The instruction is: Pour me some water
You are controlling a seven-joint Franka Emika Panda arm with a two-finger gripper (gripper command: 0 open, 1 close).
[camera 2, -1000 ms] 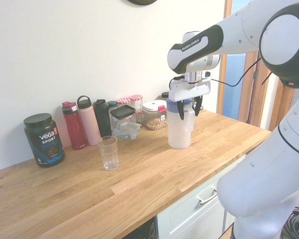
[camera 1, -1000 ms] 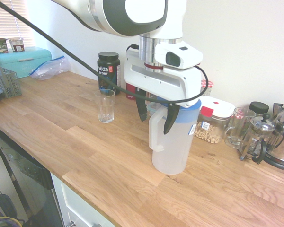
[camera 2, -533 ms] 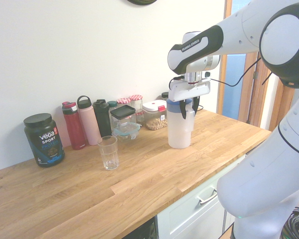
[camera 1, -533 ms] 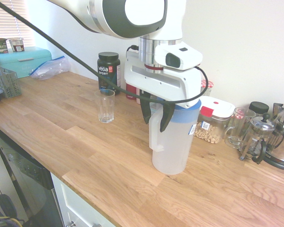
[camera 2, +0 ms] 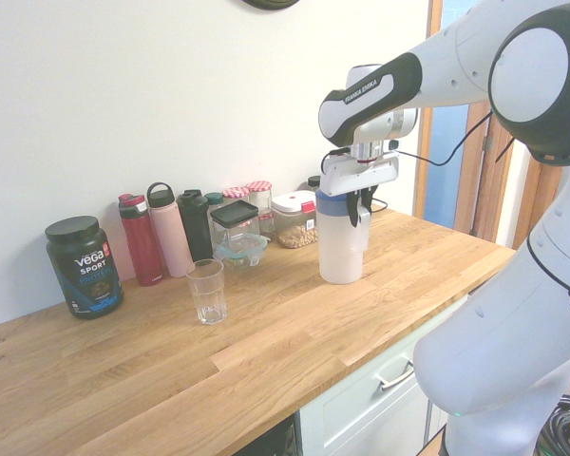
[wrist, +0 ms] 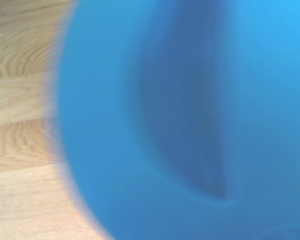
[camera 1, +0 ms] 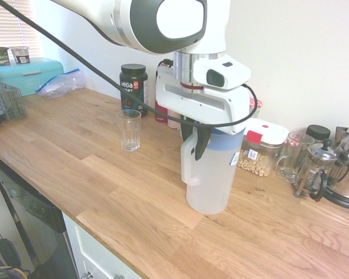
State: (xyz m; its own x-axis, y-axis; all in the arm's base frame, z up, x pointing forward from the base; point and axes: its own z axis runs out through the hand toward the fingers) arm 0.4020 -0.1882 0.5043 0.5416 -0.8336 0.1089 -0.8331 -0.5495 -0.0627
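The hand (camera 1: 195,141) is pointing straight down over the pitcher (camera 1: 212,174), its 2 dark fingers (camera 1: 200,142) pinched together on the top of the white loop handle (camera 1: 189,165), just under the blue lid (camera 1: 225,139). The pitcher is standing upright on the wooden table (camera 1: 104,174), well apart from the empty drinking glass (camera 1: 128,129). Any water inside is not showing through the frosted wall.

The first exterior view is showing the handle side and the grip. The second exterior view is showing the pitcher (camera 2: 340,239) from the other side, with the glass (camera 2: 206,291) standing in front of a row of bottles (camera 2: 168,233) by the wall. The wrist view is filling almost wholly with the blurred blue lid (wrist: 190,120), a strip of table (wrist: 20,120) beside it.
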